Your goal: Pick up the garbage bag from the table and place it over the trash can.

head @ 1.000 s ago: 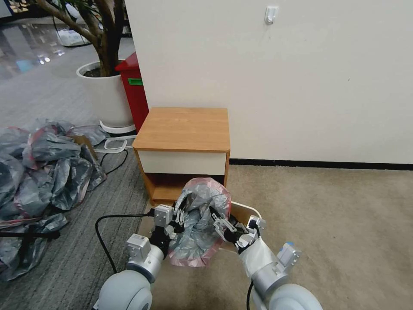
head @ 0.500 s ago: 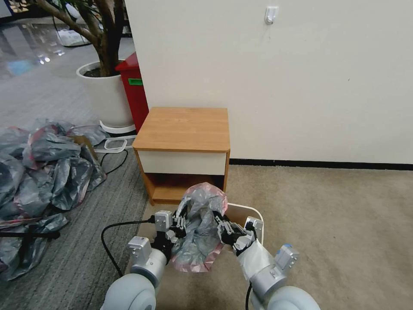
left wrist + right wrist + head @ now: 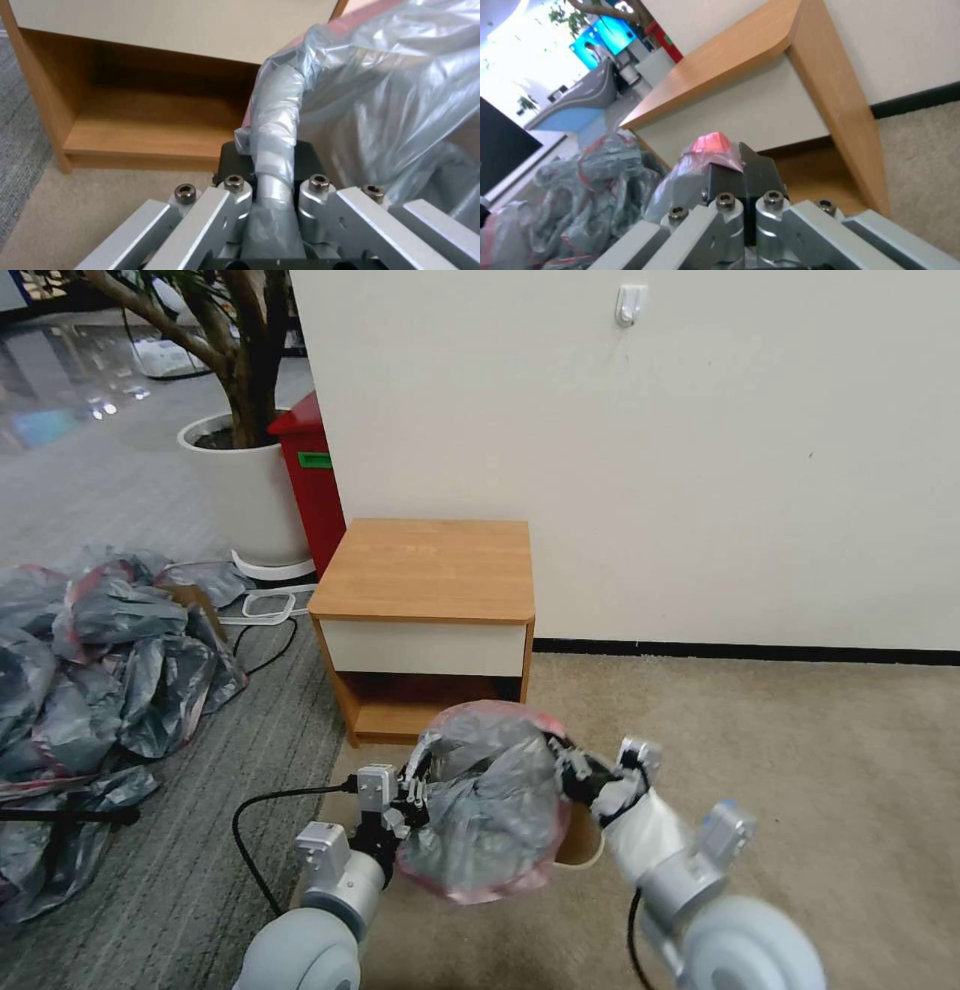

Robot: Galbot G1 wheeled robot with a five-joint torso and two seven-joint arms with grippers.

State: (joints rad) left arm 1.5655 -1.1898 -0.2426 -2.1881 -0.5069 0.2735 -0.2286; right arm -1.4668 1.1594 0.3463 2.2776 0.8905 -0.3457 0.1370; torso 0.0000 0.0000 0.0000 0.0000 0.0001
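Both pincers are clamped on the garbage bag (image 3: 490, 805), stretched between them. The left pincer (image 3: 272, 168) pinches a twisted fold of grey film; the right pincer (image 3: 740, 176) grips the pinkish-red rim band. In the head view the left pincer (image 3: 415, 790) sits at the bag's left edge, the right pincer (image 3: 570, 765) at its right. The bag hides nearly all of the trash can (image 3: 580, 848); a sliver of rim shows below the right pincer. Just beyond stands the table (image 3: 425, 615), its tabletop bare. A heap of bags (image 3: 90, 670) lies far left on the floor.
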